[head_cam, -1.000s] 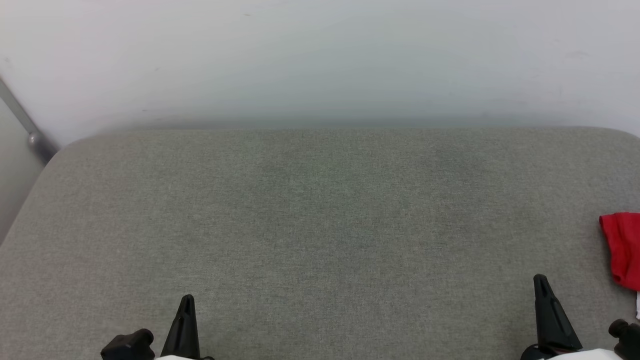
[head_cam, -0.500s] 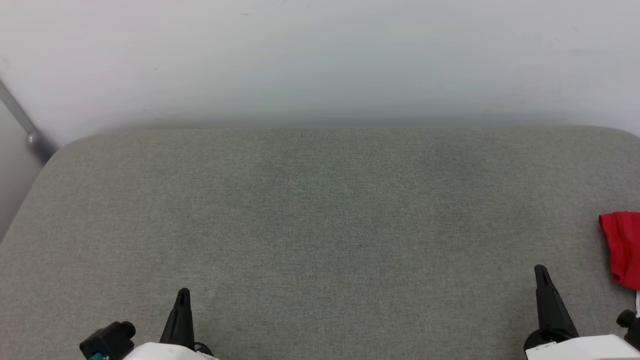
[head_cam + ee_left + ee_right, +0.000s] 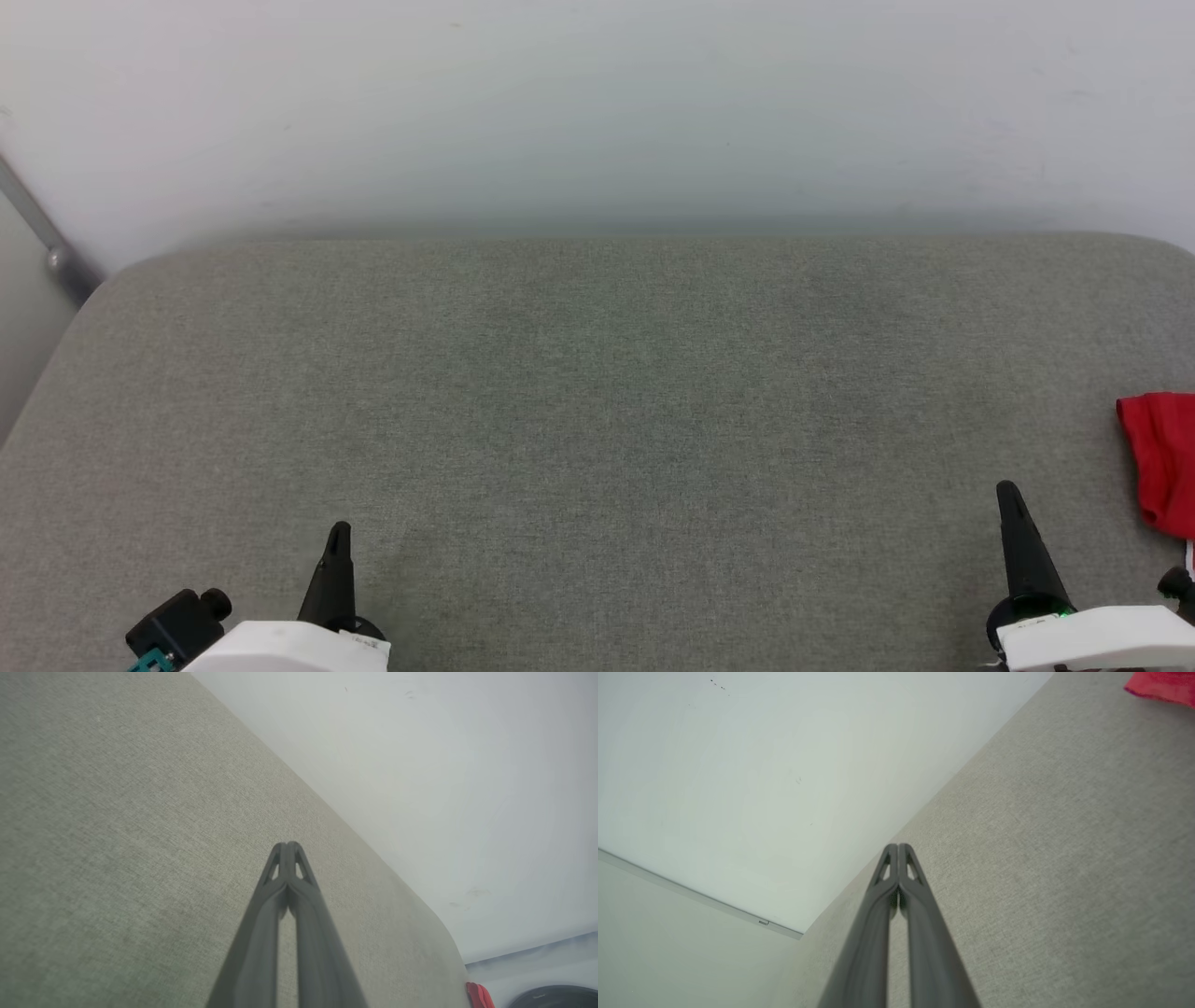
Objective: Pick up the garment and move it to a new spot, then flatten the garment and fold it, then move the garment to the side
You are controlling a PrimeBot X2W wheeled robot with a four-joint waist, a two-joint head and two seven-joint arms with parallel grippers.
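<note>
A red part of the garment (image 3: 1160, 462) lies at the right edge of the grey fabric surface (image 3: 597, 392), cut off by the head view's border. A red corner of the garment (image 3: 1162, 687) shows at the top right of the right wrist view, and a sliver of the garment (image 3: 480, 996) at the bottom right of the left wrist view. My right gripper (image 3: 1007, 492) stands shut and empty just left of the garment, apart from it. My left gripper (image 3: 340, 532) is shut and empty at the lower left. Both tips (image 3: 288, 845) (image 3: 898, 846) meet with nothing between them.
A pale wall (image 3: 597, 112) rises behind the surface's far edge. A grey metal bar (image 3: 42, 233) runs down the wall at the far left. A dark round object (image 3: 553, 997) sits beyond the surface's corner in the left wrist view.
Both grippers have moved a little forward over the surface, with more of their white wrists now in the head view. The garment has not moved.
</note>
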